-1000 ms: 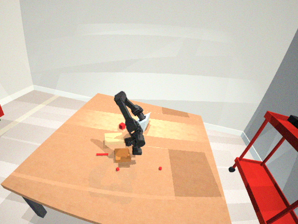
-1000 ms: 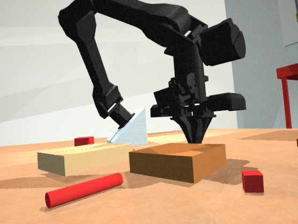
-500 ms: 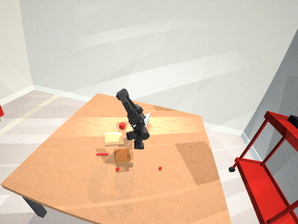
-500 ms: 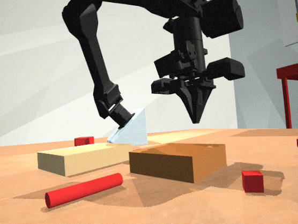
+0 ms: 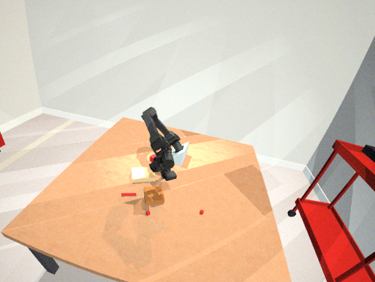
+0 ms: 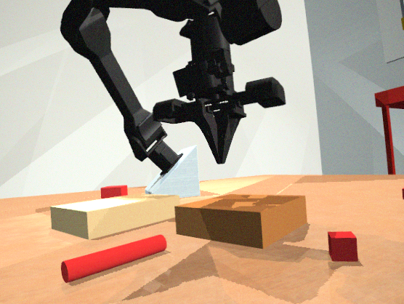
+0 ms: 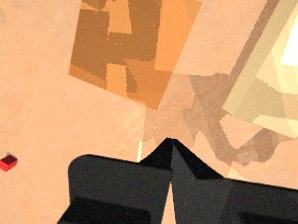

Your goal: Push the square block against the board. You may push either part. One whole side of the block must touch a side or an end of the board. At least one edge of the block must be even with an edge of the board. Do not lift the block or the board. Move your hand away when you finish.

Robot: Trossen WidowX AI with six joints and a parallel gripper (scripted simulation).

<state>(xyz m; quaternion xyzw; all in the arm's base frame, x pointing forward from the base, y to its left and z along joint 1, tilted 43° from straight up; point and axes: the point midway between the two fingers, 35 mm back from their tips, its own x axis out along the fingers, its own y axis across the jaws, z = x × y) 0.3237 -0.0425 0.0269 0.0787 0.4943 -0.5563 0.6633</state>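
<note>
"Brown, solid-looking and square enough: I take that for the square block (image 5: 154, 195) (image 6: 219, 224) (image 7: 120, 50). Where does it lie?"

"Flat on the bench (image 5: 219, 236) (image 6: 29, 254) (image 7: 30, 105), near the cream board (image 5: 139, 175) (image 6: 132, 218) (image 7: 265, 95) but apart from it. The wrist view shows a strip of bench between them, and their facing sides don't look parallel."

"How might it handle?"

"Stiff, I'd judge, with moderate weight, like wood. It ought to slide rather than bend, though a shove away from the middle of a side would probably swing it round. Nothing about it looks fragile. Whether it's slippery, I can't tell."

"So where would you take hold?"

"I wouldn't; lifting is ruled out. I'd press low on the side facing away from the board, near its middle, then nudge a corner to square it and bring an edge even."

"And the claw (image 5: 162, 172) (image 6: 221, 162) (image 7: 170, 143)?"

"Closed to a point, tips together, with nothing between them. It hangs above the bench, touching neither part. That narrow nose suits pushing, but one small contact could turn the block."

"Anything else nearby?"

"A red cylinder (image 5: 129, 194) (image 6: 114, 257), lying just beside the pair. Best keep the push clear of it."
</note>
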